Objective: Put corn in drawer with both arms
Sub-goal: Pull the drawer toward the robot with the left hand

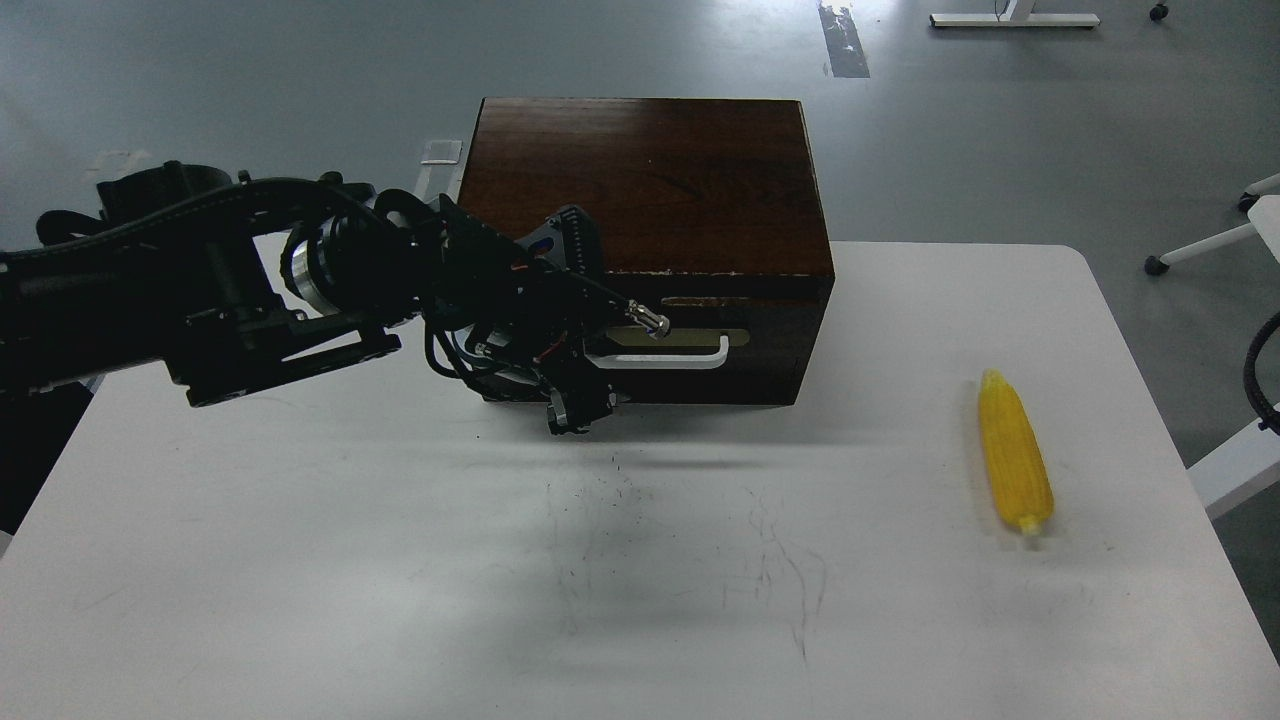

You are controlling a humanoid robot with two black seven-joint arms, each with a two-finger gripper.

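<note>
The yellow corn (1015, 465) lies on the white table (300, 560) at the right, stub end toward me. The dark brown drawer (765, 350) sits in the front of the wooden box (650, 180) and stands out a little, with a thin pale gap along its top edge. My left gripper (585, 385) is at the left end of the white bar handle (675, 360), closed around it and hiding that end. My right gripper is out of view; only a loop of black cable (1255, 375) shows at the right edge.
Scribble marks cover the table's middle. Past the table on the right are a white chair base (1200, 245) and a white edge (1235, 465). The grey floor lies behind the box.
</note>
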